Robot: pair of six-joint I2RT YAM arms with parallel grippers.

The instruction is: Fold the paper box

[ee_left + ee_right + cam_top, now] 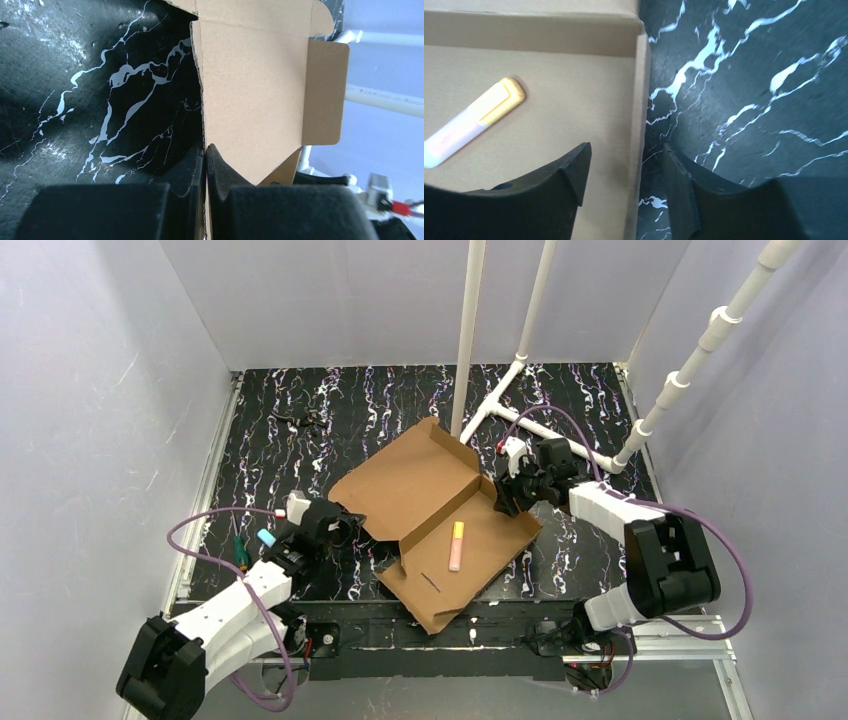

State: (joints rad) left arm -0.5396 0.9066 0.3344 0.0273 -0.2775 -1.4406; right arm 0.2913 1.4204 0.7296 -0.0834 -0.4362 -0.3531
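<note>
Cardboard paper box (415, 480) was clenched by the left gripper (205, 150); right gripper (625, 150) gaped loose, so tugging could skew it.

The paper box (250, 90) runs off the left wrist view's top edge; a far dark object (300, 420) is unidentifiably small.

- bench (280, 460): black top with white marble-ish squiggles all over
- highlighter (456, 545): yellow cap, pale pink body, lying flat
- white plastic pipes (468, 330): standing at the back, one slanting off right
- small dark bit (300, 420) at the far left, can't tell what it is
</note>
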